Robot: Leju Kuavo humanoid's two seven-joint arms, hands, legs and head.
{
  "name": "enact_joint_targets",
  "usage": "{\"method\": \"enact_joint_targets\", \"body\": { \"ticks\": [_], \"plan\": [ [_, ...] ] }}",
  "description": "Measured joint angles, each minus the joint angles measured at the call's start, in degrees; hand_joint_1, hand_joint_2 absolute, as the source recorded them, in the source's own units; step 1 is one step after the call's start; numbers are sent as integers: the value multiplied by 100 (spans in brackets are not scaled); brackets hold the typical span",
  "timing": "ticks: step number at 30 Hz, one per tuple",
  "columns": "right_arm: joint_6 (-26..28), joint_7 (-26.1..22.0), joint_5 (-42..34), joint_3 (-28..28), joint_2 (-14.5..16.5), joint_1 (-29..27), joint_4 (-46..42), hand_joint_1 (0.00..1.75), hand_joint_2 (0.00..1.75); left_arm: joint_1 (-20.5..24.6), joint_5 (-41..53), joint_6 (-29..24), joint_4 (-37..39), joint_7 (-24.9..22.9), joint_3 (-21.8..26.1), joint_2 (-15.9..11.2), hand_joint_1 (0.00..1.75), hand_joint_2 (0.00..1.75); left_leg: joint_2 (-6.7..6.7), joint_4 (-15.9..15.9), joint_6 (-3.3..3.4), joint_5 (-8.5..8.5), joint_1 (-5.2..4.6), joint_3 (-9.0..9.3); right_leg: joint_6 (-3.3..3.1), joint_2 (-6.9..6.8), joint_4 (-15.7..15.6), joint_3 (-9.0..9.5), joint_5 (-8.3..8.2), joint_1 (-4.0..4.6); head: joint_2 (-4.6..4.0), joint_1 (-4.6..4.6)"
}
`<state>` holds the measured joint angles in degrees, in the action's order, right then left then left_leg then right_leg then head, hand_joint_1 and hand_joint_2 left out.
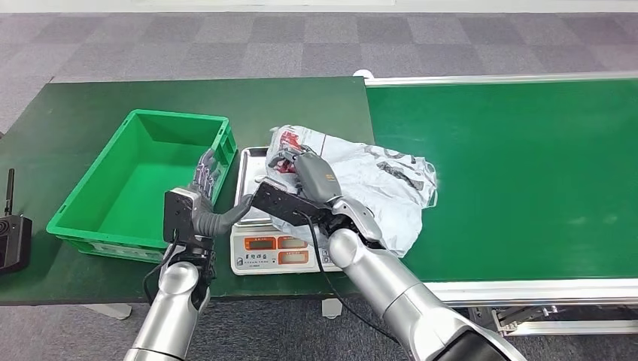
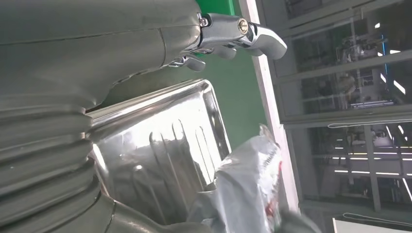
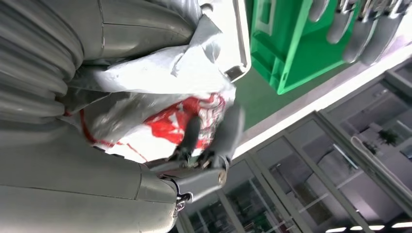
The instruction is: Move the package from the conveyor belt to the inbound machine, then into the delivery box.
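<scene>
The right hand sits closest in the head view, its silver forearm reaching up from the lower edge, and its fingers curl over the red-printed end of the package, holding it. That grip makes sense as a drag hold: the soft grey-white bag is too floppy to lift from one corner cleanly, so the hand pulls its leading end sideways. The package now straddles two surfaces, its printed end lying over the steel pan of the inbound machine, the rest of it trailing back onto the green conveyor belt. I judge the first transfer to be partly done, since much of the bag's bulk is off the pan.

The left hand holds nothing; its fingers stand apart and upright just beside the pan's near-left edge, between the machine and the delivery box. In the left wrist view the bare shining pan lies close below it, with the bag's edge coming in. It seems posted there to receive or steady the bag for the later hop.

The box waits open, touching or nearly touching the machine's left side, so the second move will likely be short. A dark handset lies at the table's far left.
</scene>
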<state>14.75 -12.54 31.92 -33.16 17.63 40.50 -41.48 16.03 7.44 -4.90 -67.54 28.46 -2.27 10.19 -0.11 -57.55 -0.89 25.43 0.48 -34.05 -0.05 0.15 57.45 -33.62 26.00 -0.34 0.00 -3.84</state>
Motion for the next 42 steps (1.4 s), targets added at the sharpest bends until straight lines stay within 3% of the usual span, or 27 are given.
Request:
{"method": "enact_joint_targets", "body": {
  "ticks": [12, 23, 33, 42],
  "plan": [
    [-860, -532, -1450, 168, 75, 90, -87, 0, 175, -9, 90, 3, -103, 46, 9, -14, 0, 175, 1, 0, 0, 0, 0, 1, 0, 1, 0, -1, -1, 0, 0, -1],
    [-975, -471, -1241, 90, 147, 280, -36, 0, 175, -20, 117, 25, -244, 32, 9, -14, 0, 175, 1, 0, 0, -1, 1, 0, -4, 1, 0, -1, -3, 2, 0, -1],
    [-1661, -928, -1775, 28, 200, 390, -37, 0, 175, -26, 118, 57, -242, 45, 9, -11, 0, 175, 1, 0, 0, -1, 1, 0, -4, 1, 0, -1, -3, 2, 0, -1],
    [-1557, -1297, -2149, 53, 203, 399, -138, 0, 175, -43, 134, 60, -239, 102, 9, -11, 0, 175, 1, 0, -1, -1, 1, 1, -4, 2, 0, -2, -3, 2, 0, -1]
  ]
}}
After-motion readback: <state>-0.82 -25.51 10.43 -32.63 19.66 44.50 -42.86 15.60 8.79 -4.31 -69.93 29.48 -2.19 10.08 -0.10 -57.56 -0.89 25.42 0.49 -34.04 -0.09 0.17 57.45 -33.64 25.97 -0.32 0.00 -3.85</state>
